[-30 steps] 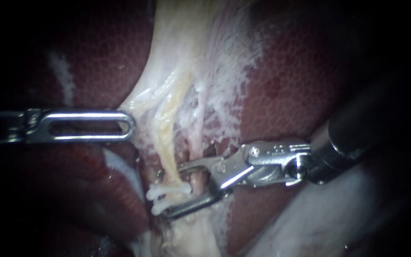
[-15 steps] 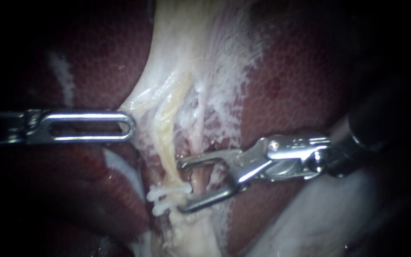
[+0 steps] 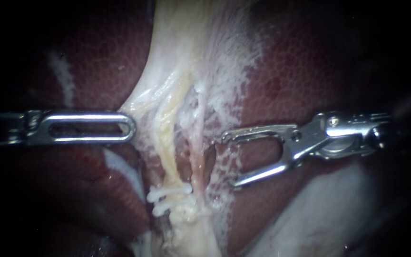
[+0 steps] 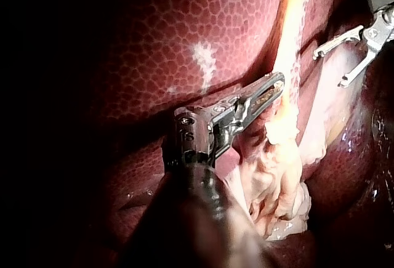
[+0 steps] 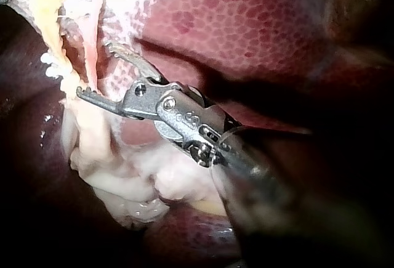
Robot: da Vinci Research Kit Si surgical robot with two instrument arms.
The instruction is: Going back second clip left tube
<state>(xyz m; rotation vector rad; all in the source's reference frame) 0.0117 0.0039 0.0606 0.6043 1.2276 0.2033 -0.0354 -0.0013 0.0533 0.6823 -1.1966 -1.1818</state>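
Observation:
Two white clips (image 3: pixel 170 197) sit side by side across the yellowish left tube (image 3: pixel 164 143), low on it. A thinner pink tube (image 3: pixel 197 157) runs just to its right. My right instrument (image 3: pixel 228 161) stands to the right of both tubes with its jaws open and empty, touching neither. From the left, my left instrument (image 3: pixel 128 127) has its slotted jaws shut on the pale tissue (image 3: pixel 141 102) at the tubes' left edge. The left wrist view shows those jaws (image 4: pixel 276 88) closed on that tissue beside the yellow tube (image 4: pixel 294 9). The clips (image 5: pixel 50 66) lie beyond my right instrument's open jaws (image 5: pixel 98 71).
Dark red mottled liver (image 3: pixel 291 71) lies on both sides of the pale strand. A white web of tissue (image 3: pixel 227 157) spans between the pink tube and the right jaws. A pale soft mass (image 3: pixel 319 214) sits under the right shaft.
My right instrument has drawn back to the right, off the tubes, with its jaws still open. The clips stay on the left tube. The left instrument has not moved.

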